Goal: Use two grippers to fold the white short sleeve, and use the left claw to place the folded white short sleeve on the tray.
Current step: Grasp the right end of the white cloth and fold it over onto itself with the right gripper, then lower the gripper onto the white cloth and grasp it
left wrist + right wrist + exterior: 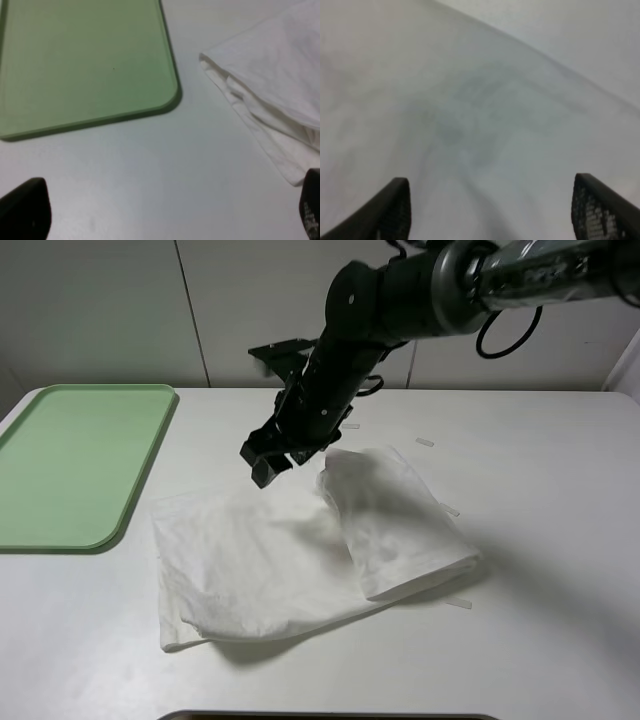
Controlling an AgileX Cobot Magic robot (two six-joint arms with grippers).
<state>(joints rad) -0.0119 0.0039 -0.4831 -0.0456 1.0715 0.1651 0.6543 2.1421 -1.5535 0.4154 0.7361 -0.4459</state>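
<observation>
The shirt (270,560) is lying rumpled across the middle of the counter (540,640), its long axis running left to right, with its right part flopped over itself. The tray (80,460) is sitting to its left, near the shirt's corner but not touching it. The right hand (275,462) is reaching across the middle and hovering over the shirt's far edge, fingers spread and gripping nothing. The left hand (165,210), unseen from above, is also spread wide and empty, looking down between tray and shirt corner. It appears nearer that tray-side edge, so the carry would be a short move leftward.
</observation>
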